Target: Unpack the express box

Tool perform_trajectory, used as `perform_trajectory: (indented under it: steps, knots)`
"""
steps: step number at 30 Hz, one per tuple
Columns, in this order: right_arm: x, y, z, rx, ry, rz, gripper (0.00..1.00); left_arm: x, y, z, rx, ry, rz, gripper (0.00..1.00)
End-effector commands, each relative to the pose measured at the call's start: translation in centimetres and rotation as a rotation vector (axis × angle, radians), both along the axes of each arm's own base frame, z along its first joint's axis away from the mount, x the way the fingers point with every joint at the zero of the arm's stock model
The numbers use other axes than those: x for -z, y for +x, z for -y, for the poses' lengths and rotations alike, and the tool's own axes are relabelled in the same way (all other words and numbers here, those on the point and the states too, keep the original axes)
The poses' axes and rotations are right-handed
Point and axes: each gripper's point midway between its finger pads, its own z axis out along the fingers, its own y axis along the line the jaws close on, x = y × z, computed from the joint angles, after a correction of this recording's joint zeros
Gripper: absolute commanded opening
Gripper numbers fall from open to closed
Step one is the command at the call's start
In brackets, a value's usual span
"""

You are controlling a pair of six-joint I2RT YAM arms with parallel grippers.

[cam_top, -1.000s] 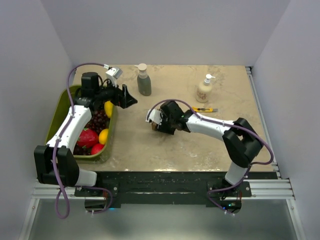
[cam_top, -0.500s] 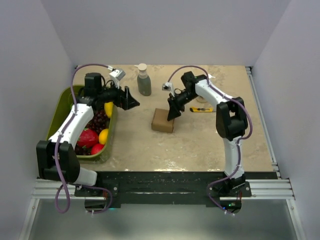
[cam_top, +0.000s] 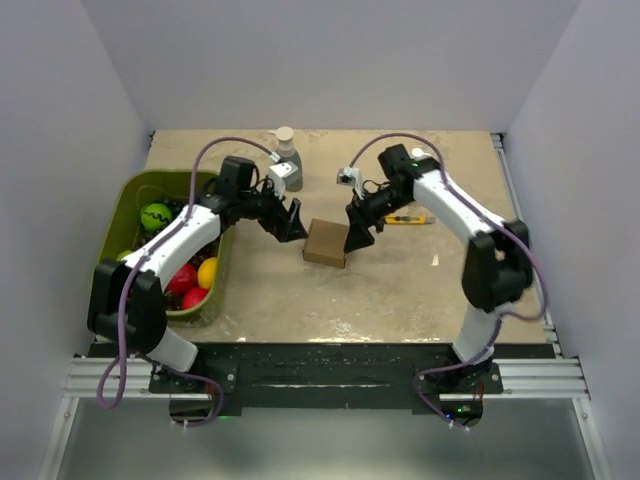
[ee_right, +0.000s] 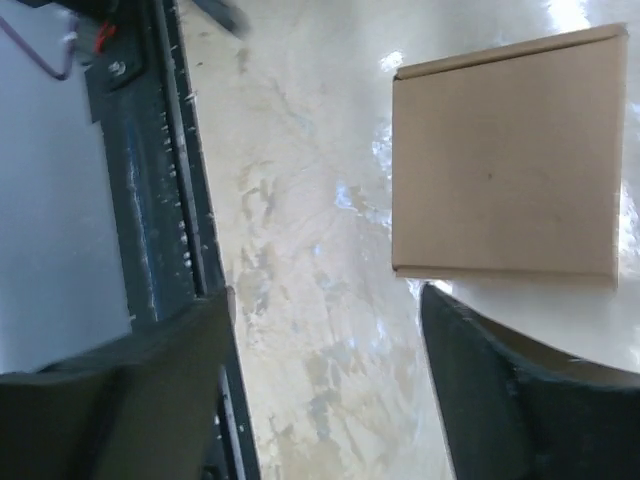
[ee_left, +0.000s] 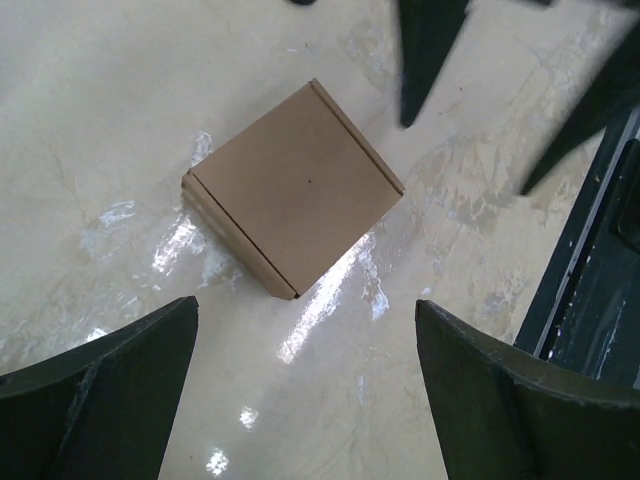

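The express box (cam_top: 326, 243) is a small closed brown carton lying flat near the middle of the table. It also shows in the left wrist view (ee_left: 292, 188) and the right wrist view (ee_right: 505, 167). My left gripper (cam_top: 290, 222) is open and empty just left of the box, apart from it. My right gripper (cam_top: 358, 232) is open and empty just right of the box, its fingers close beside the box's right edge.
A green bin (cam_top: 132, 196) with fruit stands at the left. A grey pump bottle (cam_top: 287, 160) and a beige pump bottle (cam_top: 415, 170) stand at the back. A yellow utility knife (cam_top: 408, 218) lies right of the right gripper.
My left gripper has moved right from beside the bin to beside the box. My right gripper has moved up at the box's right side. The box has not moved.
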Motion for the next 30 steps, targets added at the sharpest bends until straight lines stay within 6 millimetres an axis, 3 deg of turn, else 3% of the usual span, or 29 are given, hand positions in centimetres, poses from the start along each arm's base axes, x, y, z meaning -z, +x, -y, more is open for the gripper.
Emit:
perform_trajectory:
  steps: [1, 2, 3, 4, 7, 8, 11, 12, 14, 15, 16, 18, 19, 25, 30]
  knots:
    - [-3.6, 2.4, 2.4, 0.142, -0.034, 0.491, 0.91, 1.8, 3.4, 0.5, -0.114, 0.071, -0.006, 0.94]
    - [-2.9, 3.3, 3.4, 0.176, -0.094, 0.574, 0.99, 2.2, 3.8, 0.5, -0.136, 0.078, -0.015, 0.94]
    - [-3.5, 4.4, 3.4, 0.199, -0.078, 0.678, 0.99, 2.4, 4.2, 0.5, -0.146, 0.083, -0.015, 0.94]
    - [-2.0, 4.1, 3.9, 0.207, -0.109, 0.69, 0.99, 3.1, 4.4, 0.5, -0.15, 0.092, -0.03, 0.94]
    - [-1.8, 6.4, 4.7, 0.311, -0.162, 0.696, 0.99, 3.3, 3.2, 1.8, -0.072, 0.038, -0.082, 0.94]
    - [-0.6, 6.8, 4.5, 0.33, -0.176, 0.642, 0.99, 3.1, 2.7, 2.2, -0.032, 0.02, -0.081, 0.94]
    - [-0.4, 7.9, 3.0, 0.342, -0.127, 0.576, 0.96, 3.4, 0.6, 3.3, 0.078, 0.008, -0.048, 0.93]
    - [-0.5, 8.4, 2.4, 0.352, -0.106, 0.569, 0.96, 4.6, -0.3, 3.2, 0.087, 0.026, -0.055, 0.93]
    - [-1.1, 9.3, 1.4, 0.375, -0.07, 0.54, 0.96, 5.1, -0.2, 3.2, 0.084, 0.035, -0.011, 0.94]
    - [0.0, 9.7, 1.1, 0.373, -0.078, 0.512, 0.97, 5.9, -0.2, 3.0, 0.063, 0.049, -0.004, 0.94]
    - [-0.4, 10.4, 0.7, 0.383, -0.068, 0.512, 0.97, 6.5, -0.1, 2.9, 0.05, 0.051, -0.015, 0.94]
    - [1.2, 10.8, 0.5, 0.371, -0.094, 0.472, 0.97, 7.0, 0.0, 3.2, 0.05, 0.042, -0.012, 0.94]
    - [1.2, 11.0, 0.2, 0.367, -0.086, 0.468, 0.97, 7.4, 0.1, 3.4, 0.04, 0.038, -0.03, 0.94]
    - [4.5, 9.8, -0.4, 0.333, -0.103, 0.323, 0.9, 9.2, 0.7, 4.4, -0.001, -0.013, -0.102, 0.94]
    - [5.7, 7.9, -0.9, 0.333, -0.084, 0.218, 0.82, 10.0, -1.6, 6.1, 0.126, -0.114, -0.229, 0.88]
